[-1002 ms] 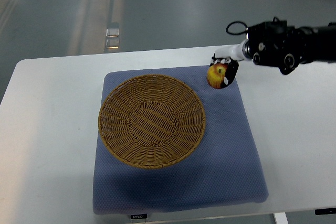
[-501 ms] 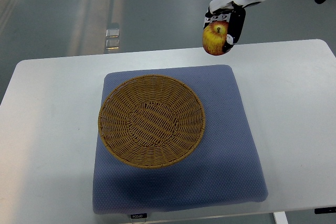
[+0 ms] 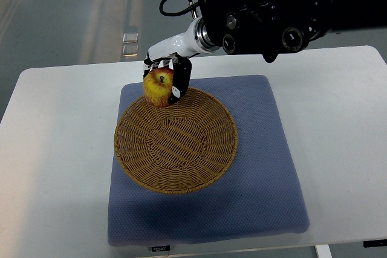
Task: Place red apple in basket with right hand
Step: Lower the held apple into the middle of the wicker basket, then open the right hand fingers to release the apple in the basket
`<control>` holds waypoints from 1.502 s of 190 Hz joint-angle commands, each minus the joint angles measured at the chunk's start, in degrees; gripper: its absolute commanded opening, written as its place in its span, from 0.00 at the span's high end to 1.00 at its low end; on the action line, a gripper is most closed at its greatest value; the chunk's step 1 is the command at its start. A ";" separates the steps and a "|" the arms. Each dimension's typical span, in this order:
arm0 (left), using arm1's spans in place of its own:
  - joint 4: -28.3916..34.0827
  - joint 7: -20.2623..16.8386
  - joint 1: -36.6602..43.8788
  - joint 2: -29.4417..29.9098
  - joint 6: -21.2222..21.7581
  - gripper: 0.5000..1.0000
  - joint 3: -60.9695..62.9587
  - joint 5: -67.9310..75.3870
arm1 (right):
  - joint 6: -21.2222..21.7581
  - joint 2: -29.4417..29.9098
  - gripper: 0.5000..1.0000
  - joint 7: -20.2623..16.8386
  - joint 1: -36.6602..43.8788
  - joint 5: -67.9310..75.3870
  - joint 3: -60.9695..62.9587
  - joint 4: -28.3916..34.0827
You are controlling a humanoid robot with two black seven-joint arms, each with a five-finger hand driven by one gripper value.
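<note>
The red and yellow apple hangs in the air over the far left rim of the woven wicker basket. My right hand is shut on the apple, its white and black fingers wrapped round it from above and from the right. The black right arm reaches in from the upper right edge. The basket holds nothing and sits on the blue mat. My left arm does not show.
The blue mat lies on a white table whose far edge runs just behind the hand. A black cable loop sticks up from the arm. Grey floor lies beyond the table.
My right hand lifted the apple off the mat's far right corner, rose high, then swung left and down to the basket's far left rim.
</note>
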 commanded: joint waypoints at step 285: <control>0.27 0.09 -0.01 0.00 0.53 0.00 0.23 0.01 | -8.19 0.08 0.39 2.59 -22.71 -4.24 1.31 -4.49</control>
